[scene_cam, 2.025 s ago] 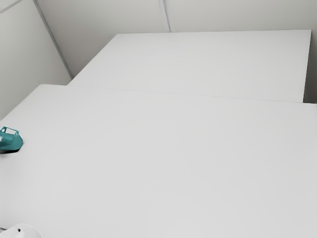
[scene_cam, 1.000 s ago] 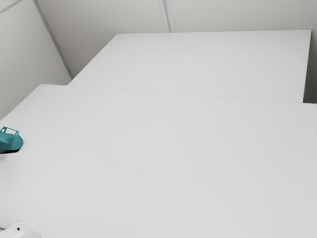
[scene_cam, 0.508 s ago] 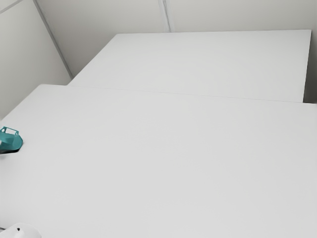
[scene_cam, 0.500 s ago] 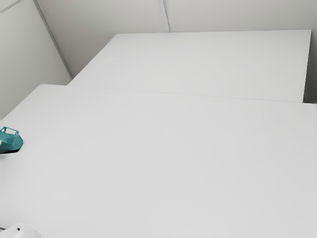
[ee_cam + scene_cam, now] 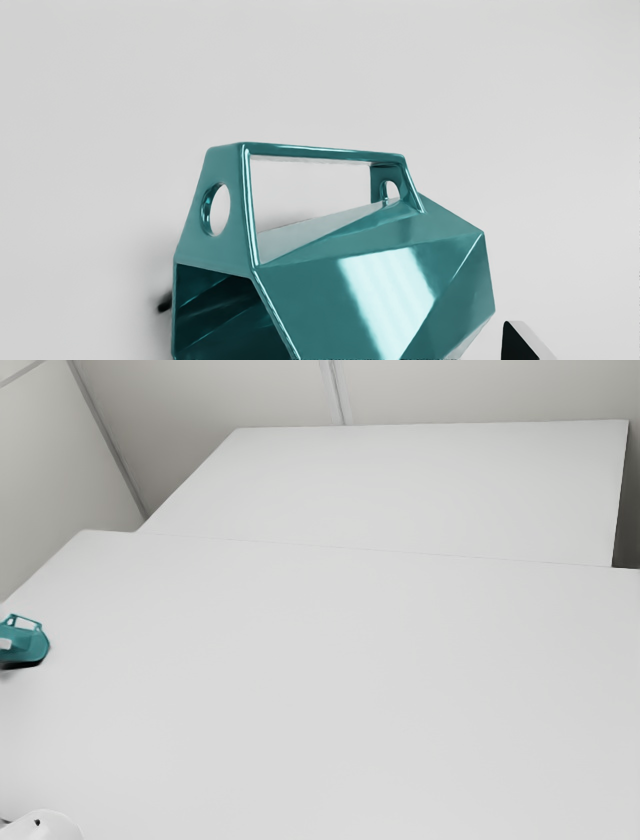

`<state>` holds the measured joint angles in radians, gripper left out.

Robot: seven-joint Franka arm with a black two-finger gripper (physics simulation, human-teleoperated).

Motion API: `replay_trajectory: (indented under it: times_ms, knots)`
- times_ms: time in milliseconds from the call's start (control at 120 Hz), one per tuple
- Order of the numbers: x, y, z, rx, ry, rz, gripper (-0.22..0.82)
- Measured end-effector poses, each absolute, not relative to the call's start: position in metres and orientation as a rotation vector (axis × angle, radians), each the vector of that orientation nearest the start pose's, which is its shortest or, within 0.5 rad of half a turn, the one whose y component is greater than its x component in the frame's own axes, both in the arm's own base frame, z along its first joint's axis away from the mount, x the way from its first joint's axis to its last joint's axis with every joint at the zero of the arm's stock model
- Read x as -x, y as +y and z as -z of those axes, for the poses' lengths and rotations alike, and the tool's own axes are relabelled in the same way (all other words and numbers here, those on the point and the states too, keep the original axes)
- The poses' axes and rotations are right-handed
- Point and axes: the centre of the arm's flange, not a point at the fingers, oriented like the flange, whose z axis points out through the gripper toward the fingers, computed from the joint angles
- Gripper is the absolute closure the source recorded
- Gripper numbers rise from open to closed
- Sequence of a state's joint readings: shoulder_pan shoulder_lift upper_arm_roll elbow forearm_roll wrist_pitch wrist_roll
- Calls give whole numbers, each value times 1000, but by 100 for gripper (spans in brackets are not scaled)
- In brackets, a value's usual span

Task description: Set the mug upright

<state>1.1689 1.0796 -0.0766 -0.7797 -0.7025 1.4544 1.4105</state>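
The teal faceted mug (image 5: 32, 648) lies at the left edge of the exterior view, partly cut off, with a dark patch along its lower edge. In the wrist view the mug (image 5: 350, 300) rests on its side, its angular handle raised and part of its dark hollow inside visible. My gripper (image 5: 342, 322) is open around it: one black fingertip (image 5: 517, 342) stands beside the body with a gap, and a small dark tip (image 5: 165, 302) peeks out past the mouth side, mostly hidden by the mug.
The mug lies on a wide white table (image 5: 330, 690). Behind it stands a second white surface (image 5: 400, 485), with pale walls beyond. A rounded white part (image 5: 45, 827), seemingly of the arm, occupies the exterior view's lower left corner.
The mug has shifted very slightly toward the exterior view's right. Over the earlier frames the rounded white part moved a little toward the exterior view's left.
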Motion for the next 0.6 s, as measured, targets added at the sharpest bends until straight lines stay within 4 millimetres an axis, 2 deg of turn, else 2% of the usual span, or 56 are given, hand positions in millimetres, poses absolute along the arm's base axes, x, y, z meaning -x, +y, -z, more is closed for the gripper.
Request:
replay_trajectory:
  times_ms: [200, 425, 600]
  knots:
    - [-398, 646, -280, -2385, -299, -815, 40]
    - [-397, 646, -286, -2376, -313, -828, 64]
    - [-406, 643, -313, -2382, -361, -866, 74]
